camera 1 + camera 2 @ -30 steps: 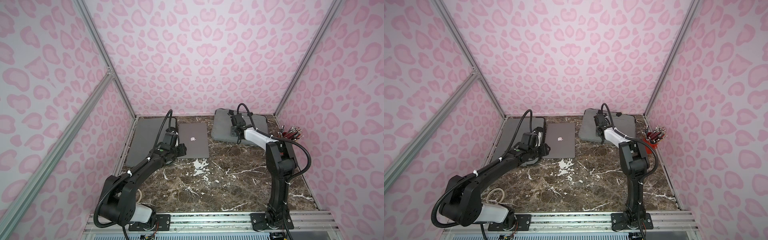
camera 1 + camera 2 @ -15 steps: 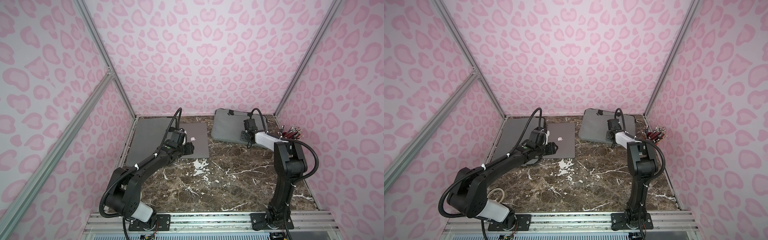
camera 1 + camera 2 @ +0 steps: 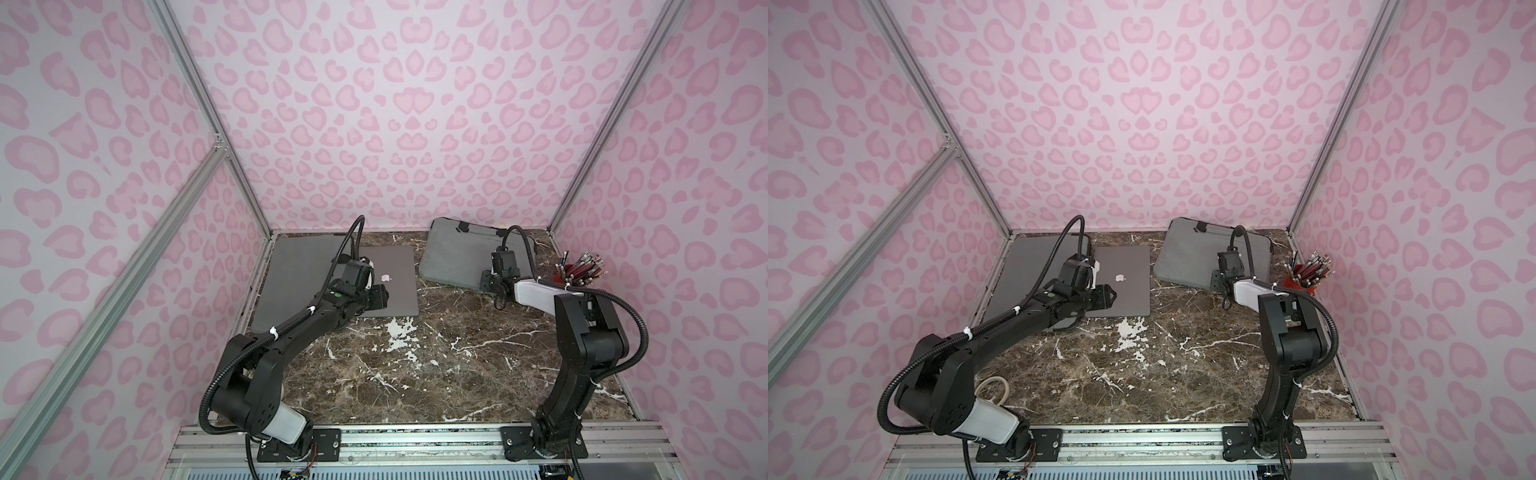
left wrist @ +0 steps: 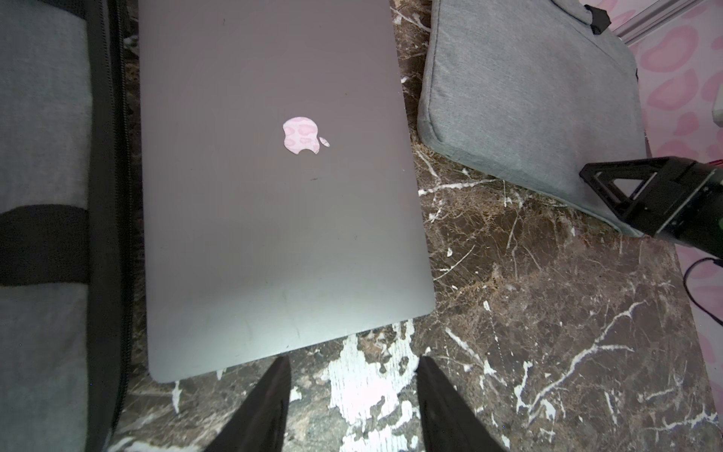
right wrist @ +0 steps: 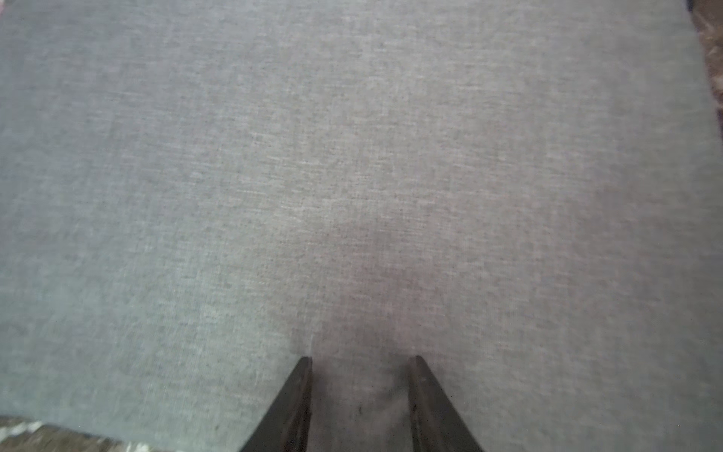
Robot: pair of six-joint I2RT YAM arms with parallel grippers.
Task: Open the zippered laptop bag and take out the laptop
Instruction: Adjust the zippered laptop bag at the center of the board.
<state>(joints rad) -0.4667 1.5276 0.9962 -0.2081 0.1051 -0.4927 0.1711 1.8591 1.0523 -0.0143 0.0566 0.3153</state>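
Right gripper (image 5: 360, 358) slid nearer across the soft grey cloth bag (image 3: 453, 257), jaws partly closed. Left gripper (image 4: 352, 360) hangs open, empty, above the flat grey laptop (image 4: 254, 215).

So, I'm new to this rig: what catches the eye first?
Pink leopard-print walls dominate every side. On the dark marble table a grey laptop with a pale logo lies flat beside a grey bag at far left. A second grey bag lies back right, near a red cup of pencils.

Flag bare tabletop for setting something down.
Free: front marble, near edge up to the laptop and grey bag. Only a narrow strip between those two. Crowded: back row, open bag to pencil cup.
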